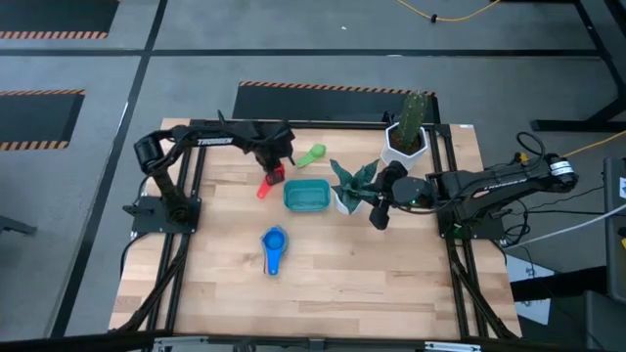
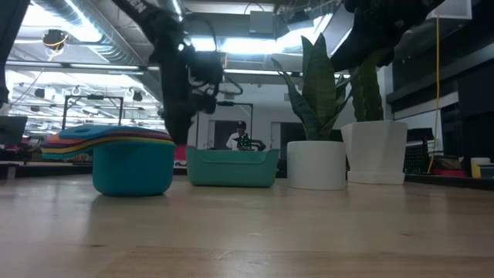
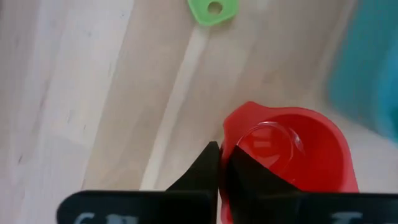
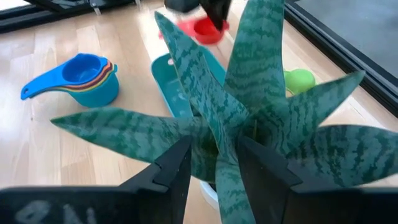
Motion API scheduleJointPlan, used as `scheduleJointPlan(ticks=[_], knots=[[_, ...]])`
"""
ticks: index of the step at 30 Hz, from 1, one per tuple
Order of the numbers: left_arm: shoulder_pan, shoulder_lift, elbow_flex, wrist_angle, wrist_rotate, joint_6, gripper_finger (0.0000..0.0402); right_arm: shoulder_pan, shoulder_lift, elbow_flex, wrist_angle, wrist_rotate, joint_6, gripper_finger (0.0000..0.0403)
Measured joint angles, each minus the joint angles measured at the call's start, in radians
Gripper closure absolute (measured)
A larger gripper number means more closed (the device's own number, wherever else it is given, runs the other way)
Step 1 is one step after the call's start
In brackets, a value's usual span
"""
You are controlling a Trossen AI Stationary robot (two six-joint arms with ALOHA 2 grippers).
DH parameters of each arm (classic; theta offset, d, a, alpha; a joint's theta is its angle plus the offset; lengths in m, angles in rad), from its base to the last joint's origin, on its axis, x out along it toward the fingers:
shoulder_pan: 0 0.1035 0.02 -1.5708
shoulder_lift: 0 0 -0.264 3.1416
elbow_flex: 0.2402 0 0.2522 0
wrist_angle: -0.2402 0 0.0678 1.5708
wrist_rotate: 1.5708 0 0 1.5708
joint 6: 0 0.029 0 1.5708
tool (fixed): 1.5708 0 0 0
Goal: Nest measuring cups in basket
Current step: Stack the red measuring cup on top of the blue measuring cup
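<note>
The red measuring cup (image 1: 271,181) sits left of the teal basket (image 1: 307,196), with my left gripper (image 1: 276,166) shut on it from above. The green cup (image 1: 311,154) lies on the wood beyond the basket. The other cups stand nested in a stack with a blue one on top (image 1: 274,249), nearer the table's near edge. The stack (image 2: 131,158) is also the closest thing in the low view. My right gripper (image 4: 217,165) is open at the striped plant (image 1: 350,181) right of the basket, its fingers on either side of the leaves. I cannot tell whether they touch. My left gripper pinches the red cup's wall at the rim (image 3: 227,140): one finger (image 3: 249,177) is inside the bowl and the other (image 3: 202,168) outside. It comes from above, pointing down. The cup stays upright, mouth up. Whether its base is off the table I cannot tell.
A white pot with a cactus (image 1: 406,137) stands at the far right corner. The striped plant's white pot (image 2: 316,164) is right beside the basket (image 2: 231,166). Bare wood lies along the near half of the table around the stack.
</note>
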Motion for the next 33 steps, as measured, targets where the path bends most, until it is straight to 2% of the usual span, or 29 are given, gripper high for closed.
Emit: scheduleJointPlan(ticks=[7,14,20,25,33], knots=[[-0.072,-0.046,0.236,-0.311,0.001,-0.157,0.0398,0.000,-0.039,0.000,-0.065,0.000,-0.001,0.0267],[-0.233,-0.134,0.377,-0.420,0.003,-0.457,0.0399,0.000,-0.119,0.000,-0.110,0.003,-0.032,0.0267],[-0.424,-0.202,0.410,-0.418,-0.008,-0.789,0.0399,0.000,-0.142,0.000,-0.118,0.002,-0.074,0.0267],[-0.609,-0.211,0.409,-0.419,-0.053,-1.061,0.0399,0.000,-0.141,0.000,-0.118,0.001,-0.074,0.0267],[-0.868,-0.181,0.409,-0.418,-0.233,-1.432,0.0396,0.000,-0.138,0.000,-0.118,0.000,-0.074,0.0267]])
